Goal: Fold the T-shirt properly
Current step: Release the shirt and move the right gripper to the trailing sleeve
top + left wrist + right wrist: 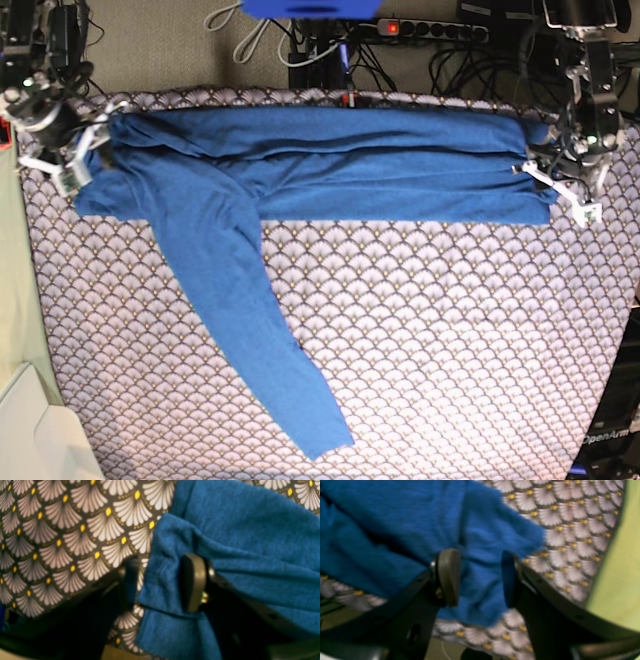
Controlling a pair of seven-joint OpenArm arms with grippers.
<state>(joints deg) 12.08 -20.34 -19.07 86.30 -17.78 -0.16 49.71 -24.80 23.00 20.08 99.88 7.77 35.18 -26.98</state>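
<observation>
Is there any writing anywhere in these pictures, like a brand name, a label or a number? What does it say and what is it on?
"OpenArm": partly legible pale lettering on the dark robot base part at the base view's bottom right corner; the end is cut off.
T-shirt: plain blue, no print or label showing.
Tablecloth: scallop pattern only, no text.
Both wrist views: no writing.

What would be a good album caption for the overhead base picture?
Two tools, left and right, at opposite ends of a blue T-shirt folded lengthwise on a scallop-patterned tablecloth, one sleeve trailing.

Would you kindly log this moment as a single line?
stage: fold laid | left end effector: open, astride hem | right end effector: open | plain medium-blue knit T-shirt: one sleeve trailing over tablecloth
</observation>
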